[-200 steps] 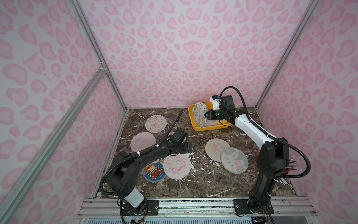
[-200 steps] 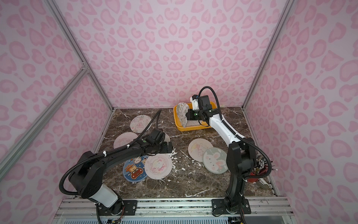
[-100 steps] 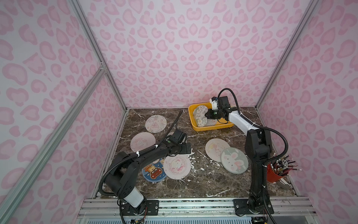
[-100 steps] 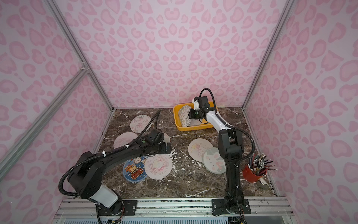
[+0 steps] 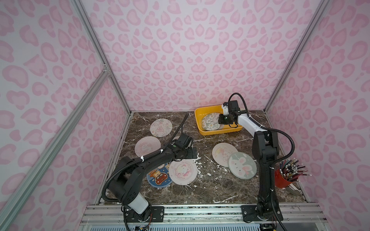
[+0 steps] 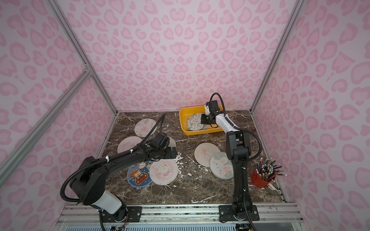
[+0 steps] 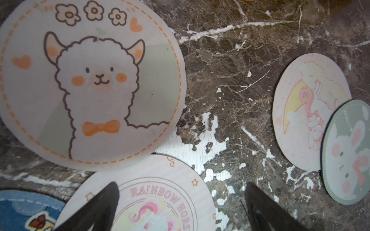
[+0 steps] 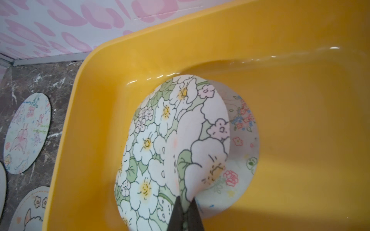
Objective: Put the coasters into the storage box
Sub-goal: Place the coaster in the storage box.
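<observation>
right gripper [image 8: 185, 206]: clenched on the near edge of the floral coaster [image 8: 160, 140], inside the storage box [image 8: 100, 100]
floral coaster: tilted and curled, hanging from the pinch, partly over a second flower-print coaster [image 8: 243, 128] that lies flat on the box floor
left gripper [image 7: 181, 186]: released, jaws wide apart, holding nothing; one finger over the unicorn coaster [image 7: 160, 200], the other over bare marble
alpaca coaster [image 7: 90, 86]: just beyond the left gripper, its edge lapping the unicorn coaster
other coasters on table: butterfly coaster [image 5: 161, 127], pale coaster [image 5: 147, 146], blue-rimmed coaster [image 5: 158, 176], moon coaster [image 5: 223, 153] overlapped by bunny coaster [image 5: 242, 165]
storage box position: back of the table, a little right of the middle
surface: dark brown marble-look table top [image 5: 210, 186], white veins and chips
room: pink heart-blotch walls [image 5: 190, 50], aluminium frame; red pencil cup [image 5: 281, 178] by the right arm's base
writing: "RAINBOW HORS…" on the unicorn coaster, the rest cut off
</observation>
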Motion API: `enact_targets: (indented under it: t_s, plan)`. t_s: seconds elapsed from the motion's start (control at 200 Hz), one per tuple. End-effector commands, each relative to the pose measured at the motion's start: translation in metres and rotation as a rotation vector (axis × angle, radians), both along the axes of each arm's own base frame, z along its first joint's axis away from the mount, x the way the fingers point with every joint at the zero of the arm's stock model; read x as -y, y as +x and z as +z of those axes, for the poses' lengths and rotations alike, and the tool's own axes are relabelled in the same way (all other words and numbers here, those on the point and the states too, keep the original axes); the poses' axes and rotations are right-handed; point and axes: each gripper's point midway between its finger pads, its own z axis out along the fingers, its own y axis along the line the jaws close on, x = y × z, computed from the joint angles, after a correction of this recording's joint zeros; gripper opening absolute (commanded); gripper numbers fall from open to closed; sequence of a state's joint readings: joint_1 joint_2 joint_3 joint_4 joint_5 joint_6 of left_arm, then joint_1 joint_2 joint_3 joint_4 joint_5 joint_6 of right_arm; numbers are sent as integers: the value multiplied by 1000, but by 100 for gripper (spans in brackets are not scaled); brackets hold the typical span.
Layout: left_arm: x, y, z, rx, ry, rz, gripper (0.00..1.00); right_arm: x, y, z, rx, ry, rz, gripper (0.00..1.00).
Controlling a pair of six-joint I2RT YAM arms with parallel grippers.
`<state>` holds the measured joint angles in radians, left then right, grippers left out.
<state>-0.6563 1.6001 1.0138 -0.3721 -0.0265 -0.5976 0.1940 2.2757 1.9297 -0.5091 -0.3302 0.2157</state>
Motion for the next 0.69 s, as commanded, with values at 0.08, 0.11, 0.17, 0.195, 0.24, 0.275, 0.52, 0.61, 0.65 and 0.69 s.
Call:
enact_targets:
  t_s: [0.08, 0.11, 0.17, 0.195, 0.24, 0.275, 0.52, 0.61, 0.65, 0.69]
  plan:
    - [-4, -1, 2, 1, 16, -1, 100, 19, 1, -9, -8, -101, -24, 15]
    - [-3, 0, 2, 3, 15, -2, 100, 21, 1, -8, -8, -108, -22, 22]
    - [-3, 0, 3, 2, 14, -3, 100, 23, 1, -7, -9, -121, -24, 38]
    - [-2, 0, 2, 0, 13, -4, 100, 24, 0, -7, -12, -125, -23, 42]
    - [-2, 0, 2, -2, 11, -5, 100, 27, -1, -6, -15, -128, -24, 48]
    - [-1, 0, 1, -3, 11, -5, 100, 28, -2, -4, -17, -132, -28, 52]
    - [2, 2, 3, -3, 1, -10, 100, 41, -26, 14, -14, -117, -49, 72]
    - [4, 2, 3, -6, -2, -18, 100, 47, -45, 17, -24, -109, -63, 76]
    - [5, 2, 3, -6, -2, -22, 100, 51, -55, 17, -32, -103, -74, 78]
    - [7, 2, 3, -6, -4, -28, 100, 55, -65, 16, -42, -99, -92, 80]
